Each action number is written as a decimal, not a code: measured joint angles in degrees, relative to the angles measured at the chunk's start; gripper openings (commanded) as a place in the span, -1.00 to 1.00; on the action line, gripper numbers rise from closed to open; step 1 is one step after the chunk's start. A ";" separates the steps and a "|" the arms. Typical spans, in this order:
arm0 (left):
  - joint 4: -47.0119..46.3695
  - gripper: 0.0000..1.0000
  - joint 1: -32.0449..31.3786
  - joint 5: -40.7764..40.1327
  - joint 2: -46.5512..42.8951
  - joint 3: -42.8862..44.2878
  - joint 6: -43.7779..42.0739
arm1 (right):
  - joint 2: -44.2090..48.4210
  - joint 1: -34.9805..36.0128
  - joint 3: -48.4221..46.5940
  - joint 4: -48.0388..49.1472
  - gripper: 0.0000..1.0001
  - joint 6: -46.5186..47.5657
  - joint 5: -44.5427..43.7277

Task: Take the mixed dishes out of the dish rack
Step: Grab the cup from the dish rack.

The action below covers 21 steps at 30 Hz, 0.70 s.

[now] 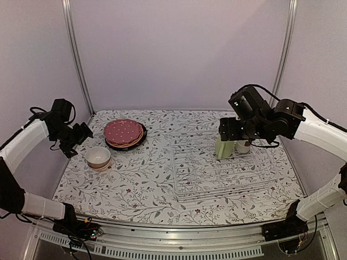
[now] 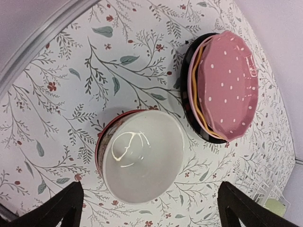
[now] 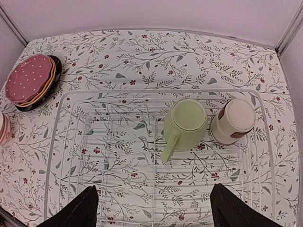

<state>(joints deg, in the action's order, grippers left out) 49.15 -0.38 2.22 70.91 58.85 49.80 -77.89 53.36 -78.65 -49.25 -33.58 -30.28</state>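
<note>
Left hand (image 2: 149, 205) wide over bowls (image 2: 142, 156) beside plates (image 2: 227, 85), right hand (image 3: 151, 203) wide above green cup (image 3: 185, 124)

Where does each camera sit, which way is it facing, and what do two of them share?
Top external: above and behind the bases, looking down on the table; left gripper and right gripper show.
Left wrist: looks down at the bowl and plate stack; own fingers at the bottom.
Right wrist: looks down on the dish rack and pale green cup; own fingers below.
Shared: the plate stack, in all three.
</note>
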 measured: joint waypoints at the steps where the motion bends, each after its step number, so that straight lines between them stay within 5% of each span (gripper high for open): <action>1: 0.04 0.99 -0.11 -0.42 -1.40 0.55 -0.17 | -0.57 -0.07 0.00 -0.31 0.58 -0.39 -0.02; 21: -2.23 0.99 -4.09 -7.08 -12.07 1.73 -5.44 | -17.88 -6.64 2.25 2.91 0.25 -6.95 -0.92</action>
<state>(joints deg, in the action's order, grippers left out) 46.92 -4.47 -4.86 58.85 60.58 44.36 -95.77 46.72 -76.40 -46.35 -40.53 -31.20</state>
